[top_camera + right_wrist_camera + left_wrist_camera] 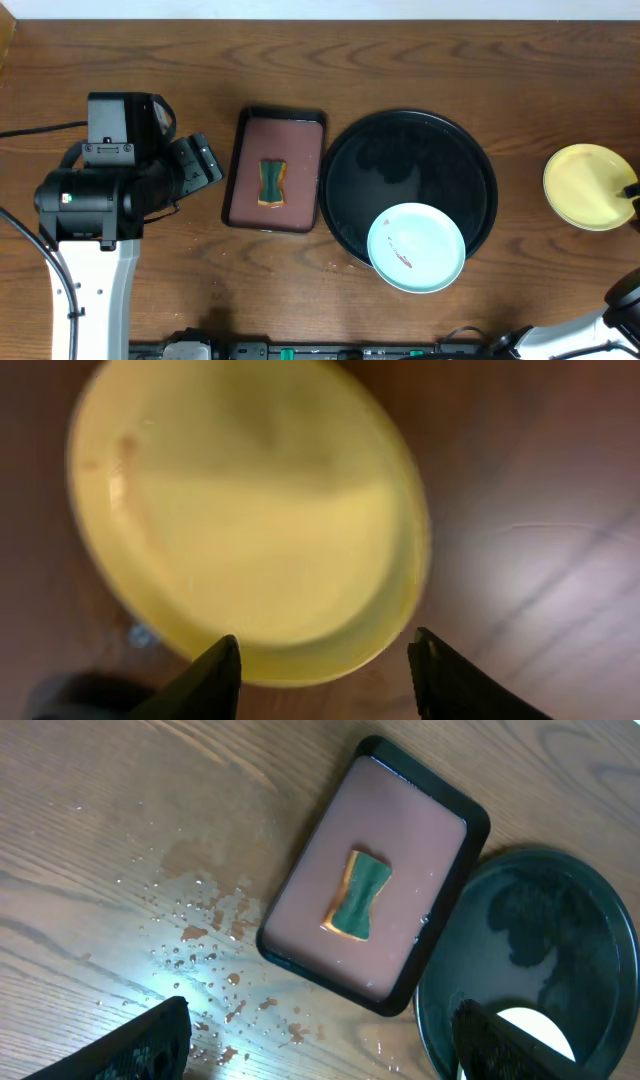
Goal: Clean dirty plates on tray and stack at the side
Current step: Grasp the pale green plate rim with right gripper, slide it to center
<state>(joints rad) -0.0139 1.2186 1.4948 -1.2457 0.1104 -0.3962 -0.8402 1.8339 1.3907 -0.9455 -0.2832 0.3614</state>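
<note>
A pale mint plate [416,247] sits on the lower right rim of the round black tray [352,190], part of it hanging out past the rim, and a thin red-brown smear runs across its face. A yellow plate [588,186] lies flat on the wooden table [150,60], well to the right of the tray; the blurred right wrist view shows a faint brownish mark near its edge. The right gripper [324,640] is over the yellow plate's far side from the tray. Its jaws stand released, with a clear gap between the two dark fingers [205,680], and the plate lies on the table below them without being pinched. The left gripper [197,163] hangs to the left of the tray with its jaws spread wide and grasps nothing. Between it and the tray, just beside the tray's left rim, is a small rectangular brown tray [300,140] with a black rim. A green sponge [271,183] with a yellow edge lies in its middle. Water drops [200,950] speckle the table on the side of the brown tray away from the black one.
</note>
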